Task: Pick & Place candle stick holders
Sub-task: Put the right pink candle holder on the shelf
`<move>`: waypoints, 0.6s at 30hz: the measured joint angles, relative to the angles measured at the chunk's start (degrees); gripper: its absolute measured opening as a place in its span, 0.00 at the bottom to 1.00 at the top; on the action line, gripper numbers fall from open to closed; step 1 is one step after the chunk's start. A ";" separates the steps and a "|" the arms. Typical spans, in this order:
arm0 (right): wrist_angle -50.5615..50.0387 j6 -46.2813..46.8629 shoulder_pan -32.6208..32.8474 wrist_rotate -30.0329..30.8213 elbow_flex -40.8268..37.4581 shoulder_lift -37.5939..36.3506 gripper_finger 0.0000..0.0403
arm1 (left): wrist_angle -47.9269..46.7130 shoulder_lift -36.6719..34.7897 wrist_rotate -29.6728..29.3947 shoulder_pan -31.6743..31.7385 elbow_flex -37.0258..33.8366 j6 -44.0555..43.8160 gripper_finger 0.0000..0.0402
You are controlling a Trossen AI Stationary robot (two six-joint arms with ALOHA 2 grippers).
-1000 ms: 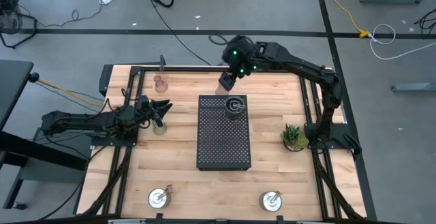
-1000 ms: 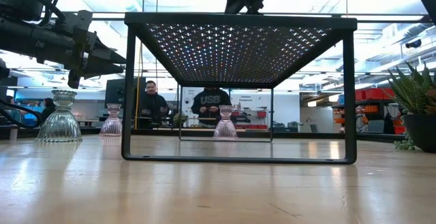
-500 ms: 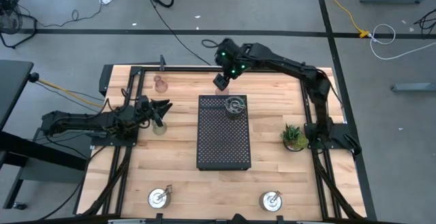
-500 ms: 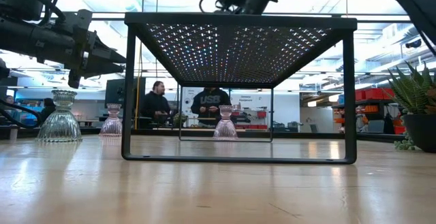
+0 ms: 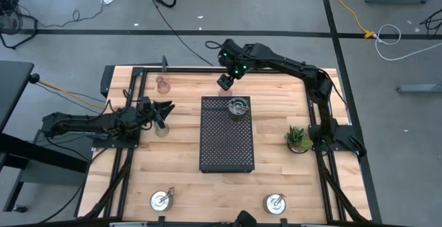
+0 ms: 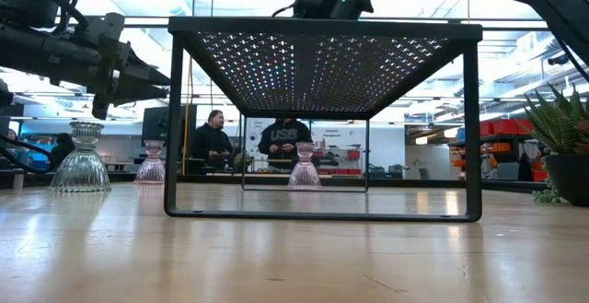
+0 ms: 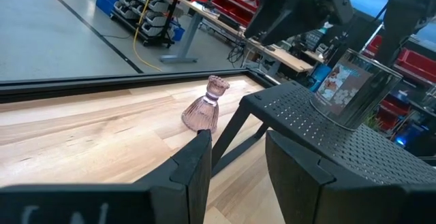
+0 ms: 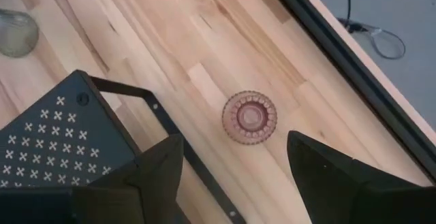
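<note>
A reddish glass holder [image 8: 249, 117] stands on its base on the wood just beyond the middle of the black tray's far edge; it also shows in the low view [image 6: 305, 167]. My right gripper [image 8: 235, 176] hangs open above it, fingers pointing down; in the high view it is at the tray's far edge [image 5: 226, 82]. A silver holder [image 5: 237, 107] stands on the tray [image 5: 226, 144]. A green-tinted glass holder [image 5: 161, 129] and a pink one [image 5: 162, 84] stand at the left. My left gripper [image 7: 235, 176] is open, level, beside the green one [image 5: 166, 110].
Two more silver holders [image 5: 161, 199] [image 5: 275, 203] stand near the table's near edge. A small potted plant [image 5: 298, 139] stands right of the tray. The tray stands on legs [image 6: 175, 119]. People show in the room beyond the far edge [image 6: 287, 142].
My right gripper has come down and a little to the left, and now hangs over the reddish holder. The holders have stayed where they were.
</note>
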 joint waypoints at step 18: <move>1.10 0.48 -0.65 -0.01 0.00 6.56 0.65 | 0.00 0.00 0.00 -0.02 0.00 0.00 0.35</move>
